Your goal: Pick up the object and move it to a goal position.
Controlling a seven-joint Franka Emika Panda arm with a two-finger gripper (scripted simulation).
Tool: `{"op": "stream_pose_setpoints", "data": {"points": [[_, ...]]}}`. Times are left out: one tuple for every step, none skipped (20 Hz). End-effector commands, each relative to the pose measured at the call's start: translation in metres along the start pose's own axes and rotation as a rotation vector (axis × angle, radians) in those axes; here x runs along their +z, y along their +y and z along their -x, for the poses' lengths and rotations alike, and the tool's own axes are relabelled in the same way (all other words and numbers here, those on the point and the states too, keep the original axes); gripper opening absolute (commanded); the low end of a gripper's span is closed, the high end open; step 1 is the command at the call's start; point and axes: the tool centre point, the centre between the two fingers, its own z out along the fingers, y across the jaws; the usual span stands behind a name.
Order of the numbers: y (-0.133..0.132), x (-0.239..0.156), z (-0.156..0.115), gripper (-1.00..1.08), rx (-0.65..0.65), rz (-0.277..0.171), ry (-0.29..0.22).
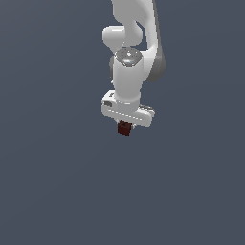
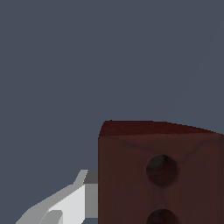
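A plain slate-grey background fills both views. The red-brown cube (image 1: pixel 125 128) is held between the closed-in fingers of the white gripper (image 1: pixel 126 125), apparently lifted. Transport is judged in hand; a steady carry to the goal, which is not visible, is called for next.

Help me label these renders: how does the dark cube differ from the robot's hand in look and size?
Colour: the cube is dark red-brown, while the hand is white with grey parts.
Size: in the exterior view the cube is much narrower than the hand above it.
Surface: the wrist view shows dark round spots on one cube face; the hand looks plain.
Shared: both hang together under the arm, the cube sitting at the hand's underside.
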Motion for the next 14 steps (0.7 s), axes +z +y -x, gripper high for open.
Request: {"op": "stream_pose_setpoints", "data": {"points": [[-0.017,-0.026,-0.002,-1.00,0.001,0.000,0.001],[-0.023,-0.036,-0.003,-1.00,0.001,0.000,0.001],[-0.030,-0.045,-0.004,-1.00,0.001,0.000,0.001],[-0.037,-0.055,-0.005,-1.00,0.001,0.000,0.001],[-0.043,-0.064,-0.006,-1.00,0.001,0.000,0.001],[-0.049,-0.073,-0.007,-1.00,0.001,-0.001,0.001],[-0.055,-0.082,-0.008,-1.00,0.001,-0.001,0.001],[-0.061,-0.090,-0.009,-1.00,0.001,-0.001,0.001],[-0.066,-0.097,-0.010,-1.00,0.001,-0.001,0.001],[-0.071,-0.104,-0.011,-1.00,0.001,-0.001,0.001],[-0.075,-0.110,-0.011,-1.00,0.000,-0.001,0.001],[-0.080,-0.116,-0.012,-1.00,0.000,-0.001,0.001],[-0.083,-0.121,-0.013,-1.00,0.000,-0.001,0.001],[-0.087,-0.126,-0.014,-1.00,0.000,-0.001,0.001]]}}
